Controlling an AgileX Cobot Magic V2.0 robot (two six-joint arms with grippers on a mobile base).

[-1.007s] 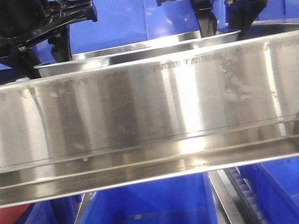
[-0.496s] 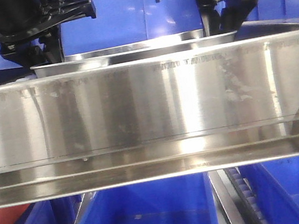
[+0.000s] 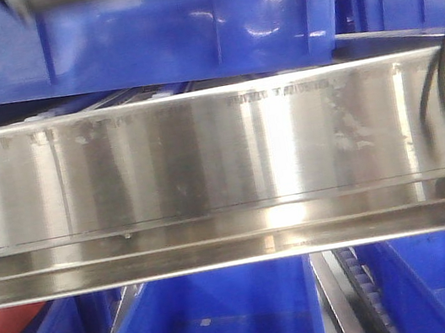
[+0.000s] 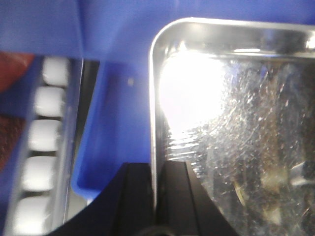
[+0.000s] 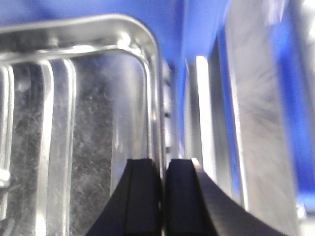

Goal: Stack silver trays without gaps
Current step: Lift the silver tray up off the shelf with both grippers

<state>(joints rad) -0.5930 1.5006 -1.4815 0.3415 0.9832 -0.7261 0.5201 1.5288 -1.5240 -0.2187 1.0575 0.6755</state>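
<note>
Silver tray (image 4: pixel 231 123), rims pinched by left hand (image 4: pixel 156 196) and right hand (image 5: pixel 163 196), hangs over a blue bin (image 4: pixel 118 123). Earlier it sat lower.

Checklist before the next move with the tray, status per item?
1. Left gripper jaws closed across the silver tray rim: ok.
2. Right gripper jaws closed across the opposite rim: ok.
3. Tray above the steel rail: ok, though it is only a blur at the top edge of the front view.
4. Tray level: cannot tell, too blurred.
5. Stack to land on: cannot tell, none in view.
</note>
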